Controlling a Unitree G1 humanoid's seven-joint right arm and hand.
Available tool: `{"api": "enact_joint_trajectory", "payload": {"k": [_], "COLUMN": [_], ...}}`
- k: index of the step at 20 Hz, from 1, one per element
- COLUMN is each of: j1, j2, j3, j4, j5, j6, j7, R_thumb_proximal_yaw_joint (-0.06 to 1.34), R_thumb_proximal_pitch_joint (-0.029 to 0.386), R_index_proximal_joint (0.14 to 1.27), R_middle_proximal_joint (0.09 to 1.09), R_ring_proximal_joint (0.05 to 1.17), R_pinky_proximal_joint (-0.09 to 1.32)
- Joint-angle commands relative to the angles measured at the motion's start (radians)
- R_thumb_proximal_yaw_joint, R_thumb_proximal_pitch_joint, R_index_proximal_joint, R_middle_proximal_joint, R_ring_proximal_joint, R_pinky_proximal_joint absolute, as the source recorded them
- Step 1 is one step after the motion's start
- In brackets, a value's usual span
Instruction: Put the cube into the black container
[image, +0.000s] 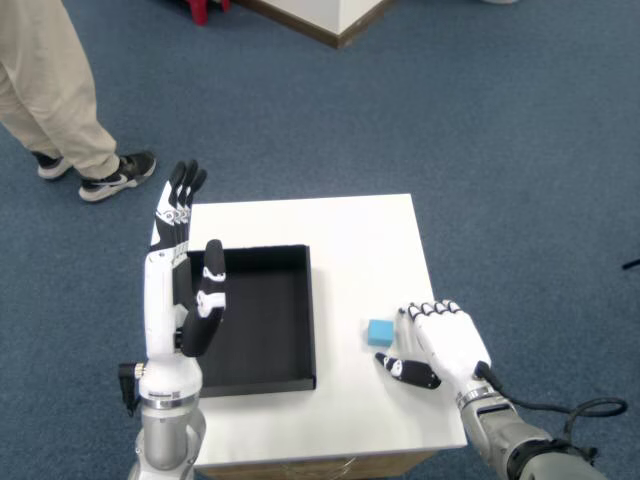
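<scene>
A small light-blue cube (380, 331) lies on the white table (340, 240), just right of the black container (255, 318). My right hand (438, 346) rests on the table right beside the cube, fingers spread and pointing away from me, thumb (409, 371) stretched out to the left just below the cube. The hand is open and holds nothing. The container is a shallow black tray with nothing visible inside. The left hand (180, 280) stands upright over the tray's left edge, fingers straight.
A person's legs and dark shoes (118, 172) stand on the blue carpet at the far left. A wooden-edged white furniture corner (335, 15) is at the top. The table's front edge runs close to my right wrist.
</scene>
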Motion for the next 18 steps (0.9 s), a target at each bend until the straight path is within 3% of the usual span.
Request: {"api": "enact_joint_trajectory", "payload": {"k": [1, 12, 18], "j1": [0.010, 0.006, 0.011], "j2": [0.004, 0.027, 0.034], "j3": [0.029, 0.006, -0.004], "j4": [0.011, 0.002, 0.002], "j5": [-0.044, -0.030, -0.024], "j6": [0.014, -0.029, -0.076], "j7": [0.102, 0.058, 0.038], "R_thumb_proximal_yaw_joint": [0.39, 0.44, 0.55], "R_thumb_proximal_pitch_joint": [-0.002, 0.003, 0.026], "R_index_proximal_joint": [0.36, 0.43, 0.52], "R_middle_proximal_joint": [0.29, 0.30, 0.31], "R_ring_proximal_joint": [0.29, 0.29, 0.29], "R_pinky_proximal_joint": [0.28, 0.26, 0.25]}}
